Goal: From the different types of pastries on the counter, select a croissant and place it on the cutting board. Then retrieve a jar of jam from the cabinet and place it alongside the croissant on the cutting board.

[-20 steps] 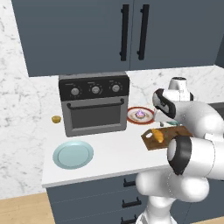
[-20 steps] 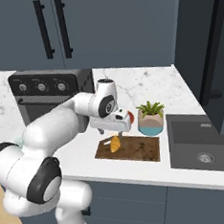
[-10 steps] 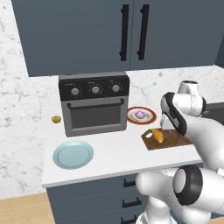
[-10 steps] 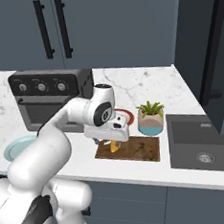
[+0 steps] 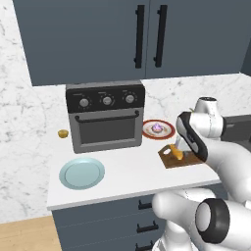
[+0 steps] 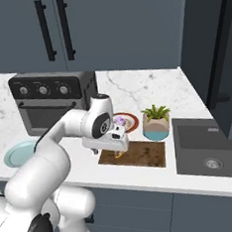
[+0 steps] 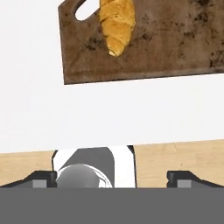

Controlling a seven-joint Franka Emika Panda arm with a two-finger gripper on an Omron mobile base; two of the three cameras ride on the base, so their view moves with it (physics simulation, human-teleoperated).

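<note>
The golden croissant (image 7: 117, 24) lies on the dark brown cutting board (image 7: 148, 48), beside the board's pale hole. My gripper (image 7: 111, 179) hovers above the counter's front edge, short of the board. Its jaws stand wide open with nothing between them. From the right base view the hand (image 6: 112, 138) covers the board's left end (image 6: 141, 154), and the croissant (image 6: 117, 154) peeks out below it. The left base view has the croissant (image 5: 176, 153) on the board (image 5: 186, 159). A purple-frosted pastry (image 5: 157, 128) sits on a red plate. The cabinet (image 5: 149, 37) is shut; the jar of jam is out of view.
A black toaster oven (image 5: 105, 115) stands left of the board, with a pale blue plate (image 5: 82, 172) in front of it. A potted plant (image 6: 156, 122) sits behind the board's right end. A dark sink (image 6: 205, 147) lies further right. A small yellow item (image 5: 62, 133) rests by the wall.
The hand has come down closer to the croissant, which stays on the board. The arm's elbow has moved lower. The jaws stay open.
</note>
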